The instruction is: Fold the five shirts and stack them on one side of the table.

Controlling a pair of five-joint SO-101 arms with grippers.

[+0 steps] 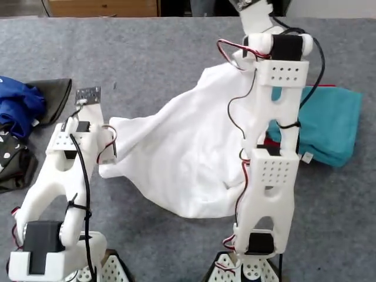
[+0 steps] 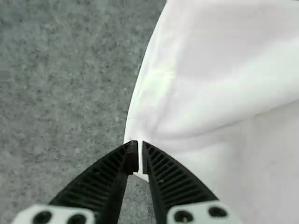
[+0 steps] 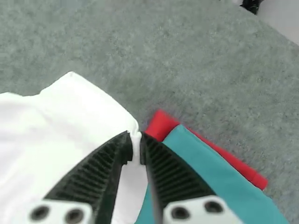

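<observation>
The white shirt [image 1: 182,153] stretches across the middle of the table [image 1: 147,53], limp, light and likely to sag. The left gripper [image 2: 139,154] and right gripper [image 3: 135,142] each pinch its edge, jaws nearly closed on the cloth. Corners look the surest hold.

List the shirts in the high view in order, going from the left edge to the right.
blue shirt → dark shirt → white shirt → folded teal shirt
</observation>
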